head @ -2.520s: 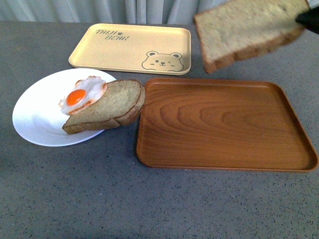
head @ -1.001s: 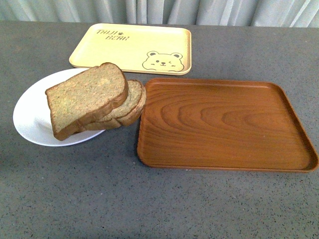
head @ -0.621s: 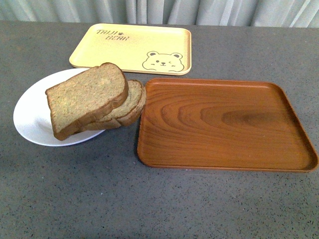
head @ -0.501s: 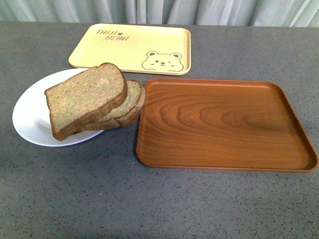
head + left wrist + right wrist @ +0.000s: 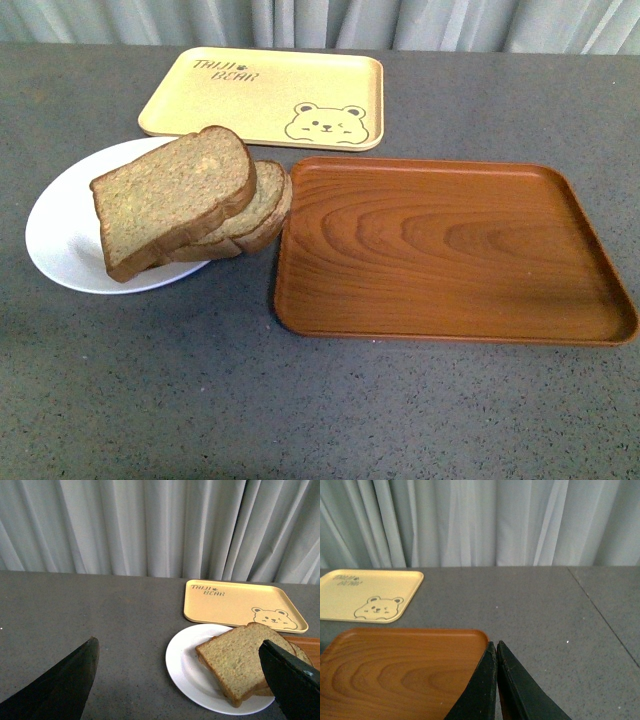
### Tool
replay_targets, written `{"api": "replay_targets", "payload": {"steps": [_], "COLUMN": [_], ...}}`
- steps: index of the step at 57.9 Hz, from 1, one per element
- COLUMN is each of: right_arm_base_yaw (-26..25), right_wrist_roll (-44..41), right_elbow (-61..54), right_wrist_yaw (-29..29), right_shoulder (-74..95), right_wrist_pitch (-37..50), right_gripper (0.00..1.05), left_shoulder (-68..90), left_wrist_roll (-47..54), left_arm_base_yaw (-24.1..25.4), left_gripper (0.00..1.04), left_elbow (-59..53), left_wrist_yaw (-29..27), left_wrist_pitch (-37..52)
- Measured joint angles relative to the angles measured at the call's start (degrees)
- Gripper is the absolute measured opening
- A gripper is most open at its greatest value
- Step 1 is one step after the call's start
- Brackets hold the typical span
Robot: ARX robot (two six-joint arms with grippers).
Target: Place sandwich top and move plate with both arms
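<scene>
The sandwich top, a thick speckled brown slice, lies tilted on the smaller rounded slice on the white plate, at the table's left. It also shows in the left wrist view on the plate. My left gripper is open and empty, above the table on the plate's near side, its fingers wide apart. My right gripper is shut and empty on the near side of the wood tray's right end. Neither gripper shows in the front view.
The brown wood-grain tray lies right of the plate, its left edge against the bread. The yellow bear tray lies behind both, also in the wrist views. A grey curtain hangs behind the table.
2.5 s ago the right gripper held the sandwich top in the air at upper right and a fried egg showed on the lower slice. The top now lies on the sandwich, covering the egg.
</scene>
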Motion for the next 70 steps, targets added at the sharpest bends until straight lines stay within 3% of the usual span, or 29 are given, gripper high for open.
{"api": "replay_targets", "payload": {"steps": [32,66,70], "right_arm_base_yaw": [-0.1,-0.1,-0.1], "right_wrist_roll": [0.0,0.0,0.0], "right_elbow": [-0.1,0.0,0.0], "right_wrist_yaw": [-0.2,-0.2,-0.3], "right_shoulder": [-20.4,-32.1,-37.6], "right_wrist_pitch": [-18.8,-30.4,-37.8], "right_gripper": [0.02,0.02,0.02], "left_shoulder": [0.0,0.0,0.0], "left_wrist_roll": [0.0,0.0,0.0], "left_arm_base_yaw": [0.0,0.0,0.0], "left_gripper": [0.96,0.96,0.96], "left_elbow": [0.0,0.0,0.0], "left_wrist_yaw": [0.0,0.0,0.0], "left_wrist_pitch": [0.0,0.0,0.0]}}
